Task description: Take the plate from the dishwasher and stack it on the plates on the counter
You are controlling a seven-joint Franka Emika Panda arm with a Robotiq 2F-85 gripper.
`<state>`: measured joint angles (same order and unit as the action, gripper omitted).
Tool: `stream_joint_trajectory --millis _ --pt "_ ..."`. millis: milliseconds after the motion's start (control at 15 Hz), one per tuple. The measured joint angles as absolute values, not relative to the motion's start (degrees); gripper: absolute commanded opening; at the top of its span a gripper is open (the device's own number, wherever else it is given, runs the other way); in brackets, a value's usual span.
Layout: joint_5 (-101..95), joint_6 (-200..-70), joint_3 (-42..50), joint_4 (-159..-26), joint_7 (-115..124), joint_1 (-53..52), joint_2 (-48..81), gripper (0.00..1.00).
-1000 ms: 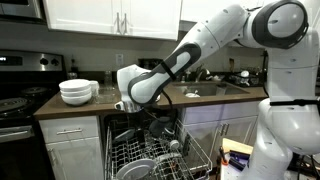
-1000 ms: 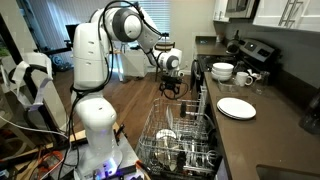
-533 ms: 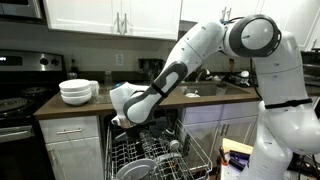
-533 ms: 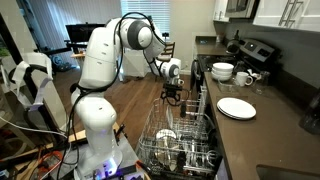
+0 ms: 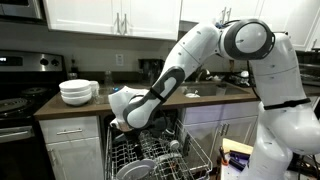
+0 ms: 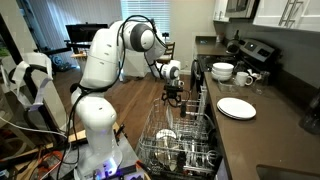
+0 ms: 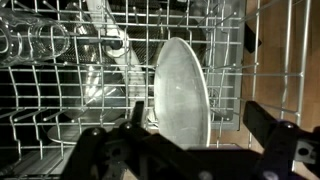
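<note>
Sitting under the counter (image 6: 258,137), the dishwasher (image 5: 190,132) carries the plate (image 7: 182,95) upright on edge in its rack (image 6: 180,140), while the plates (image 6: 236,107) lie stacked on the counter. The gripper (image 6: 172,93) hangs just above the plate, spread wide and empty, one jaw toward each face.

Glossy white, rounded arm (image 5: 195,50) ending in a black hand (image 6: 173,97).
</note>
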<state>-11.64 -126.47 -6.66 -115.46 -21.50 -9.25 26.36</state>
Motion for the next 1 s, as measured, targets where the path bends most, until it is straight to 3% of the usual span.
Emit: stream_joint_trajectory --millis 400,533,733,867,933,1000 --pt "-12.34 -134.59 -6.52 -115.63 -21.01 -8.89 29.19 1.00" --pt "-12.34 -137.28 -6.52 -115.63 -21.01 -8.57 30.40 0.73" --pt "-12.33 -140.31 -6.53 -115.60 -21.01 -8.29 32.42 0.53" --pt "-11.80 -140.74 -6.81 -115.48 -21.01 -8.18 33.30 0.57" --pt "-11.37 -140.60 -7.14 -115.47 -21.03 -7.94 33.49 0.43" --pt "-10.81 -140.25 -7.64 -115.44 -21.09 -7.48 33.58 0.40"
